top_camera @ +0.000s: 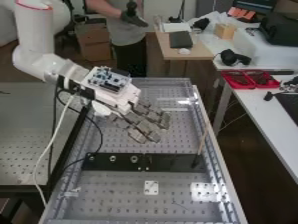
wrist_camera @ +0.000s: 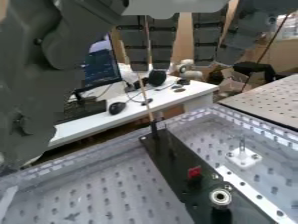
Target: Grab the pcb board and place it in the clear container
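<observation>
High view: hand (top_camera: pixel 138 119) is over the perforated surface (top_camera: pixel 120 197), on the far side of the black bar (top_camera: pixel 173 161), w/ its back up. Fingers (top_camera: pixel 159 119) are extended & a bit spread, angled down; grip's empty. Wrist view agrees: they hang straight, side by side, w/ the thumb (wrist_camera: pixel 30 75) well apart from them. The tips don't touch the surface.

High view also gives the arm (top_camera: pixel 50 67) & a circuit bd (top_camera: pixel 108 80) on top of it, by the wrist; can't tell if that's the task's pcb. Cable (top_camera: pixel 53 142) runs down from the arm. Red trays (top_camera: pixel 234 79) sit on the side desk (top_camera: pixel 266 107).

Wrist view gives more of the bar's detail: a small red pc (wrist_camera: pixel 194 173) on it, a round metal knob (wrist_camera: pixel 220 197) nearby, & a thin stick (wrist_camera: pixel 148 97) upright at the far end. White plate (wrist_camera: pixel 244 158) w/ thin pins lies beside the bar. Past the surface's edge, the desk has a monitor (wrist_camera: pixel 100 65), kbd (wrist_camera: pixel 83 109) & mouse (wrist_camera: pixel 117 108).
</observation>
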Robot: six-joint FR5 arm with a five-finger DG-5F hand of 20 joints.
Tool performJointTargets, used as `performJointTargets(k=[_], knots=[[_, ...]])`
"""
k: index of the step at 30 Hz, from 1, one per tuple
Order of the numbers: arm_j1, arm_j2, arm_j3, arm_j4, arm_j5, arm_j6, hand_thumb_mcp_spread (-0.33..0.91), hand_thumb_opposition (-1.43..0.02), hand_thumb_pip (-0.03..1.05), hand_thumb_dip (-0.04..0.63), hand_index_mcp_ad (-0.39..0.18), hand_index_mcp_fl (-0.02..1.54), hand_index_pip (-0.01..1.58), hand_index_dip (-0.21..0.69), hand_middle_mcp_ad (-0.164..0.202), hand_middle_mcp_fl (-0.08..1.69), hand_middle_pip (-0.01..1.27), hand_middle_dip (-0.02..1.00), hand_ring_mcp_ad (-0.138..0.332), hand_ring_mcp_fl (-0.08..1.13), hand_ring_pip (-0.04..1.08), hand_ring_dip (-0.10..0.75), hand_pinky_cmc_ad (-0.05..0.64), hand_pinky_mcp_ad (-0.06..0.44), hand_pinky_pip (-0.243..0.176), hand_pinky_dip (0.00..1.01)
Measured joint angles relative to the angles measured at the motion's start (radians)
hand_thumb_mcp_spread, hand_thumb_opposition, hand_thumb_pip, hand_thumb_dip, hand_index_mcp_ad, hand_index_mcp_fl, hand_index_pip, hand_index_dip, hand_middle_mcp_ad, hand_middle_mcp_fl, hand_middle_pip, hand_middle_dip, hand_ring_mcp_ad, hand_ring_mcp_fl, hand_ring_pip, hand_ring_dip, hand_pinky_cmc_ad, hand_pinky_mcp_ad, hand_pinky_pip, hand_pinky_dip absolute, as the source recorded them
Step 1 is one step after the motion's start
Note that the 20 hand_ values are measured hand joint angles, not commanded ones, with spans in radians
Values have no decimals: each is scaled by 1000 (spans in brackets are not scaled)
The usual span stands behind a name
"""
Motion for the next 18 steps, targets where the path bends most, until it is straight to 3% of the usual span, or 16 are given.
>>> performJointTargets(k=[5,9,13,18], knots=[[0,-38,-20,46,71,-3,443,-730,251,96,7,202,84,211,42,52,141,94,227,35,101,5,276,204,-63,143],[0,-70,-32,84,117,-3,478,-730,316,122,0,206,87,253,24,51,145,108,195,38,103,5,276,197,-59,147],[-3,-106,-33,93,148,-4,504,-726,316,164,-23,222,120,295,26,49,147,110,194,35,105,9,276,178,-59,143],[-15,-139,-22,107,166,-1,536,-747,316,188,-26,204,281,316,7,51,140,110,180,19,103,21,276,180,-63,147]])
